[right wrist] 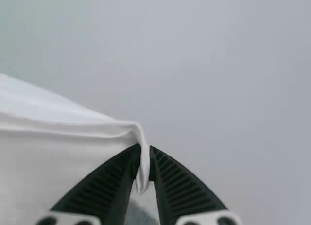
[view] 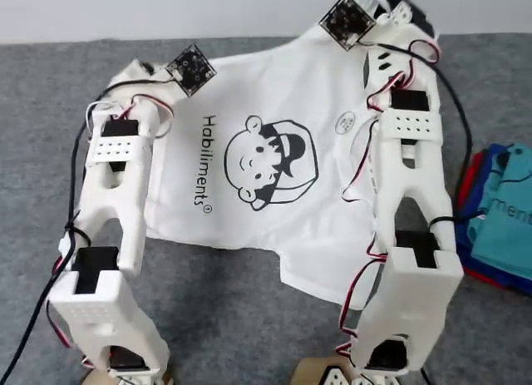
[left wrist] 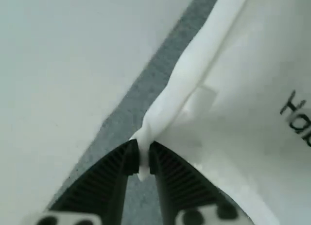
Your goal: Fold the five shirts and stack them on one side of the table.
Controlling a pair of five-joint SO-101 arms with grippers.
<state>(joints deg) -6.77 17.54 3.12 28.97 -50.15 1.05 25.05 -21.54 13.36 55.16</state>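
A white shirt [view: 258, 160] with a cartoon face print lies spread on the grey table, its far edge lifted between the two arms. My left gripper [left wrist: 140, 159] is shut on a pinched fold of the white shirt [left wrist: 233, 103] at its far left corner, near the back wall. My right gripper [right wrist: 142, 159] is shut on the white shirt [right wrist: 58, 157] at its far right corner, also against the wall. In the high view the left arm [view: 116, 152] and the right arm [view: 407, 152] flank the shirt.
A pile of folded shirts, teal [view: 507, 210] on top with blue and red beneath, sits at the table's right edge. The pale back wall [view: 166, 11] runs just behind both grippers. Grey table surface [view: 216, 302] lies in front of the shirt.
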